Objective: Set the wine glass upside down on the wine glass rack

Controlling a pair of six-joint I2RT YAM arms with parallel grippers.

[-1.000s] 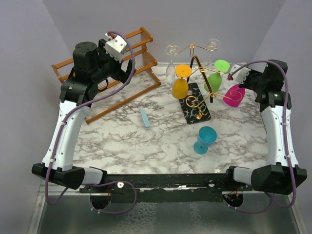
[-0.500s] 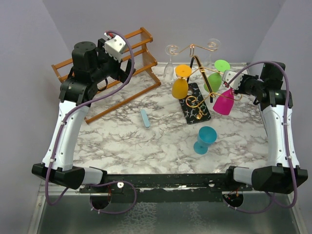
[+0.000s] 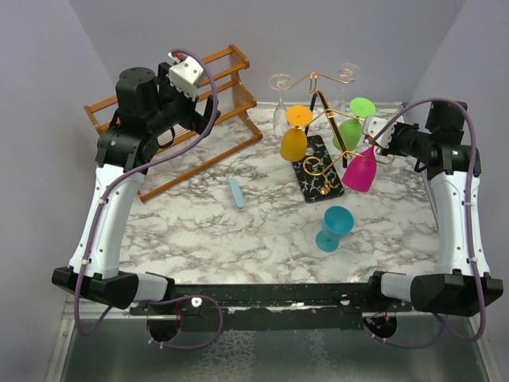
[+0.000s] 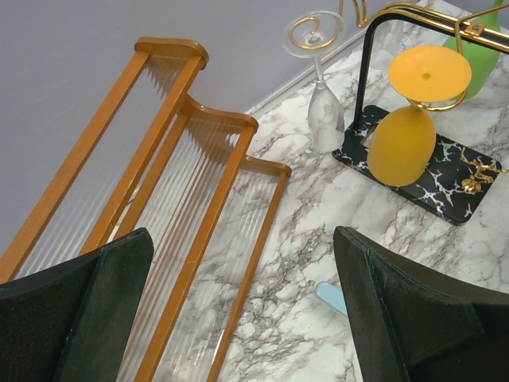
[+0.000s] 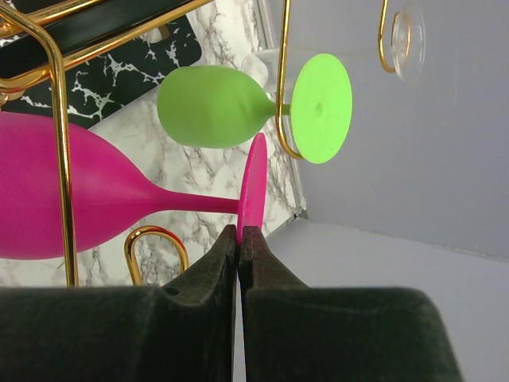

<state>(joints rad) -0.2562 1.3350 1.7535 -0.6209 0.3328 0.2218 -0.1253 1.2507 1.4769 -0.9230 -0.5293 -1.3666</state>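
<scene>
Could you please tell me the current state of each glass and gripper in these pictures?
pink glass: bowl down, tilted, foot pinched by right gripper.
orange glass: hanging upside down on the rack.
green glass: hanging upside down.
clear glass: hanging upside down.
blue glass: upright on the table.
left gripper: open, empty.
right gripper: shut on pink glass.

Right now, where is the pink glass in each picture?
Top external: the pink glass is right of centre, tilted, held by the right gripper.
Left wrist: not in it.
Right wrist: it lies sideways on the left, its foot pinched in the gripper.
Shared landmark: the green glass, at the top right edge in the left wrist view and above the pink one in the right wrist view.
</scene>
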